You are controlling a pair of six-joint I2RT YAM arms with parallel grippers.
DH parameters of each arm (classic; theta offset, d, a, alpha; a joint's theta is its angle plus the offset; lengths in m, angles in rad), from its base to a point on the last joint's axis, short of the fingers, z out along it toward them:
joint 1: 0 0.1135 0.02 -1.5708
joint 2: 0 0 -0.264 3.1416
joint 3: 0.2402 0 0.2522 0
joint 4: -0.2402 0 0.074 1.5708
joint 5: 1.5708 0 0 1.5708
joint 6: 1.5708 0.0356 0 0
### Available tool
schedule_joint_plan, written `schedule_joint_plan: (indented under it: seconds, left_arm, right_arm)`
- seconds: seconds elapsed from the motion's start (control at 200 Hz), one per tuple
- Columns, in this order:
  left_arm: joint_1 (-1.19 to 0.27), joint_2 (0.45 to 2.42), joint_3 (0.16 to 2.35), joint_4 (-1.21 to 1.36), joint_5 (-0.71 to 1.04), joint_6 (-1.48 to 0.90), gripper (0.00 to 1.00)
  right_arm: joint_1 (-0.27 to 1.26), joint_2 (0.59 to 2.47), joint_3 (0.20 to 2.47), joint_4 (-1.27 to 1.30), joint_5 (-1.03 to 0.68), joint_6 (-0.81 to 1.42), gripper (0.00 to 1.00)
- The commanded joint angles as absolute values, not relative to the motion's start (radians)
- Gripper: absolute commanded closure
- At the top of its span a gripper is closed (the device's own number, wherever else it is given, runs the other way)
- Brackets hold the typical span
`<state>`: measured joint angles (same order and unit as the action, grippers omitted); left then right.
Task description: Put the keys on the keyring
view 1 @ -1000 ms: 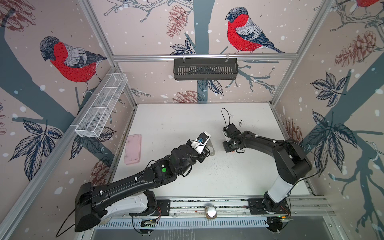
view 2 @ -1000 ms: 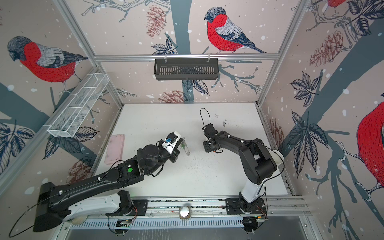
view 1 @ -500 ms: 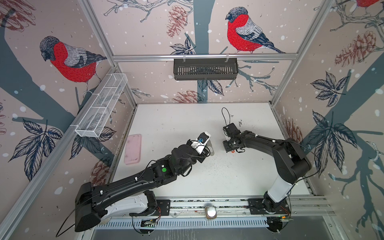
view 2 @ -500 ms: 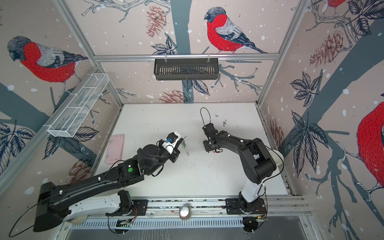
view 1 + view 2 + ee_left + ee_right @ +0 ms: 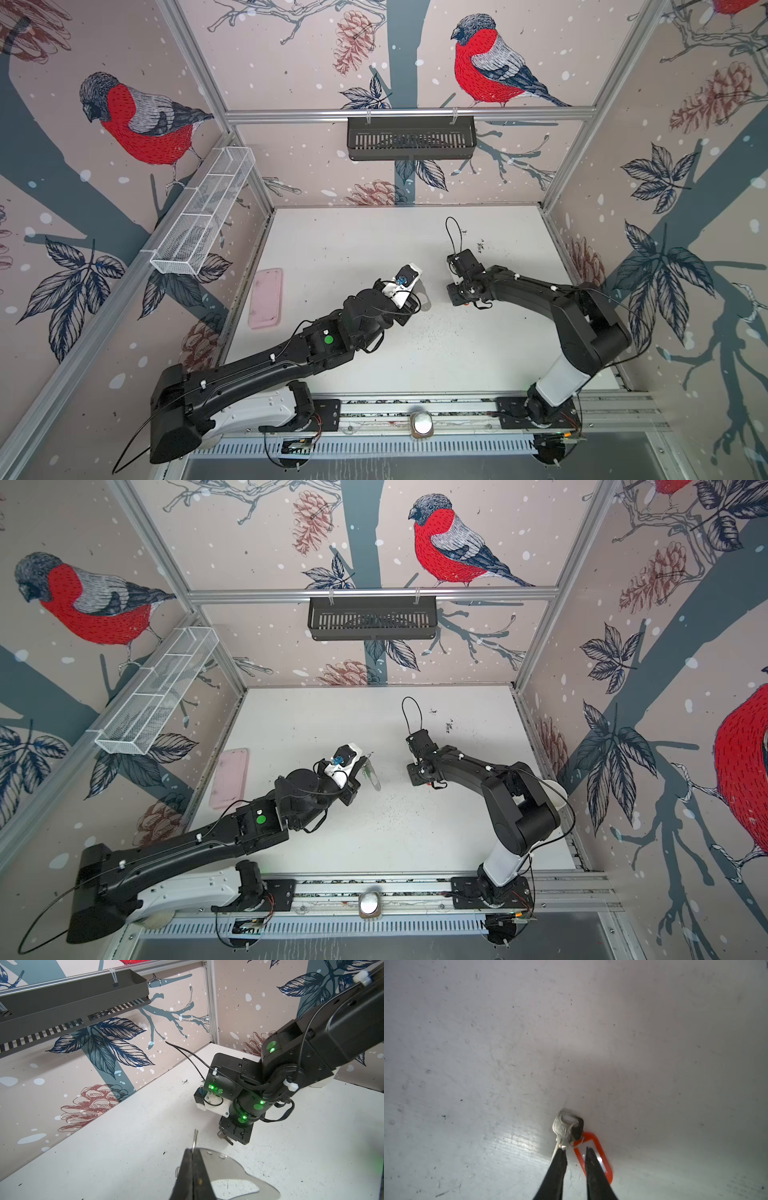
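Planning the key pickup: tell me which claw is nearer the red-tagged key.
Right. The right claw hangs directly over the red-tagged key; the left claw, gripping the keyring, is well apart from it.

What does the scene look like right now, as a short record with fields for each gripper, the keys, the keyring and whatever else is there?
left gripper: shut on the keyring at its edge
keyring: grey plate with oval cutout, in the left gripper
right gripper: jaws slightly apart, low over the table
red-tagged key: one fingertip at its blade, the other over its tag
green-tagged key: not made out
pink case: flat on the table, untouched
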<state>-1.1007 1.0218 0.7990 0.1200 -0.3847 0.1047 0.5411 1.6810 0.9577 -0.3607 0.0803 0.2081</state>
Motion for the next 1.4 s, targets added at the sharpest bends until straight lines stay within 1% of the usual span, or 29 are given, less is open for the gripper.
schedule_joint_plan:
  seconds: [0.0, 0.62, 1.231, 1.396]
  left_arm:
    - [-1.102, 1.024, 0.809, 0.145, -0.374, 0.098, 1.0]
    - [-1.102, 1.034, 0.828, 0.136, -0.373, 0.104, 1.0]
    - [-1.104, 1.037, 0.834, 0.132, -0.37, 0.108, 1.0]
    - [-1.102, 1.034, 0.834, 0.128, -0.371, 0.107, 1.0]
  right_arm:
    - [0.543, 1.687, 0.953, -0.336, 0.083, 0.203, 0.78]
    - [0.536, 1.735, 0.975, -0.316, 0.09, 0.187, 0.82]
    - [0.534, 1.73, 0.989, -0.32, 0.139, 0.186, 0.84]
    - [0.533, 1.734, 0.986, -0.318, 0.142, 0.186, 0.86]
